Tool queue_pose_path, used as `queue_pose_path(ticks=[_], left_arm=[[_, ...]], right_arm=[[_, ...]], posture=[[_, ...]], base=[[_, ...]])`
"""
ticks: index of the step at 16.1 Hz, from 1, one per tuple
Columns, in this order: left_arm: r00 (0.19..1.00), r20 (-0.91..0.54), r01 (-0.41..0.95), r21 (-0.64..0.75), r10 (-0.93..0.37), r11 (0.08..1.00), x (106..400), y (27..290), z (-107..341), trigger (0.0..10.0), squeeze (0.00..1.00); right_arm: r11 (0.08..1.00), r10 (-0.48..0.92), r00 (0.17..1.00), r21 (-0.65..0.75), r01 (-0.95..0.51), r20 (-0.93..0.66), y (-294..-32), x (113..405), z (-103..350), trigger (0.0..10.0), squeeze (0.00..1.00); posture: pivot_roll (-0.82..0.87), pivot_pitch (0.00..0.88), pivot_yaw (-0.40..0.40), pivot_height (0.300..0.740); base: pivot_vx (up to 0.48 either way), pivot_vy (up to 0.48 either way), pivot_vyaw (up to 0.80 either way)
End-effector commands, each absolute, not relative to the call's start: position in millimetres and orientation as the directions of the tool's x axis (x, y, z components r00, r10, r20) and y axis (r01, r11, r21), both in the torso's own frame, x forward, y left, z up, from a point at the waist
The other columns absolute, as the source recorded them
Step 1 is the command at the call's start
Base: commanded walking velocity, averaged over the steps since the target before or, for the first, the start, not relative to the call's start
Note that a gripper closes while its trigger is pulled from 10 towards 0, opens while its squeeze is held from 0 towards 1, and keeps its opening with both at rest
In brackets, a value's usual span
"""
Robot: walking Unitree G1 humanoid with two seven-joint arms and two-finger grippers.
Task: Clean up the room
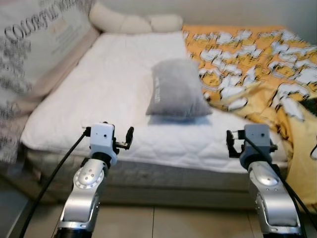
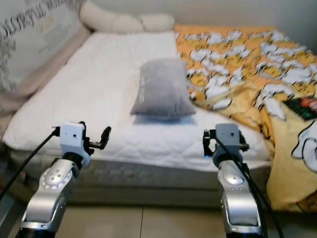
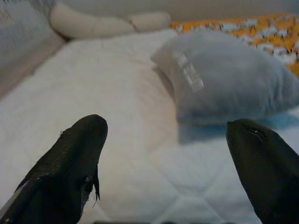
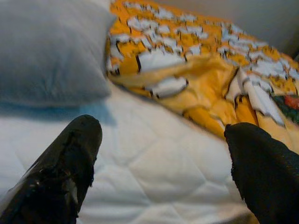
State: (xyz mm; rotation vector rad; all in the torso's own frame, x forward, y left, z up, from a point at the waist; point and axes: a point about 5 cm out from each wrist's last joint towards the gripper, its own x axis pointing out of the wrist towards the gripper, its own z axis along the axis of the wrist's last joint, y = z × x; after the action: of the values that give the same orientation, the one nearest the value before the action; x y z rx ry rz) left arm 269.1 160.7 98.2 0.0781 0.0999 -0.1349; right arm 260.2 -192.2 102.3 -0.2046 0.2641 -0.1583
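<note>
A: Nearest are the two arms, raised before the bed's near edge. The left hand [image 3: 163, 163] at seven o'clock and the right hand [image 4: 159, 163] at five o'clock both have their fingers spread wide, holding nothing.

B: And the things to tidy?

A: Largest first: the white mattress [image 1: 119, 94]; the yellow cartoon-print blanket [image 1: 257, 64] rumpled from one to four o'clock and spilling off the bed; then the grey pillow [image 1: 176, 89] at centre, twelve o'clock, askew.

B: Risks?

A: I'd judge the soft pillow could slip from a shallow pinch, or the blanket drag along and snag.

B: Anything unclear?

A: The blanket's right edge is cut off, and the pillow's label [image 3: 189, 77] is too blurred to read.
</note>
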Motion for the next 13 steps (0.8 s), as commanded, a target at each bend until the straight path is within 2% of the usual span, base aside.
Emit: queue_pose_path(ticks=[1, 9, 11, 13], left_arm=[[0.989, -0.105, 0.112, 0.079, -0.103, 0.991, 269.3, 170.7, 99.7, 10.0, 0.0], [0.989, -0.105, 0.113, 0.08, -0.105, 0.99, 269.9, 172.7, 100.1, 10.0, 0.0], [0.989, -0.104, 0.114, 0.08, -0.105, 0.99, 270.4, 173.2, 100.4, 10.0, 0.0], [0.989, -0.102, 0.117, 0.08, -0.109, 0.99, 272.0, 172.5, 101.3, 10.0, 0.0]], right_arm=[[0.972, -0.151, 0.962, -0.209, 0.103, -0.228, -182.7, 263.2, 106.4, 10.0, 0.0], [0.973, -0.143, 0.961, -0.209, 0.094, -0.236, -181.2, 263.7, 105.3, 10.0, 0.0], [0.973, -0.145, 0.96, -0.211, 0.095, -0.239, -181.1, 264.1, 105.0, 10.0, 0.0], [0.972, -0.15, 0.961, -0.215, 0.1, -0.233, -181.5, 265.5, 105.9, 10.0, 0.0]], posture=[[-0.02, 0.0, 0.013, 0.74], [-0.01, 0.0, 0.011, 0.74], [-0.01, 0.0, 0.011, 0.74], [-0.01, 0.0, 0.013, 0.74]], base=[[0.3, 0.0, 0.0], [0.303, 0.0, 0.0], [0.313, 0.0, -0.78], [0.315, 0.0, 0.0]])
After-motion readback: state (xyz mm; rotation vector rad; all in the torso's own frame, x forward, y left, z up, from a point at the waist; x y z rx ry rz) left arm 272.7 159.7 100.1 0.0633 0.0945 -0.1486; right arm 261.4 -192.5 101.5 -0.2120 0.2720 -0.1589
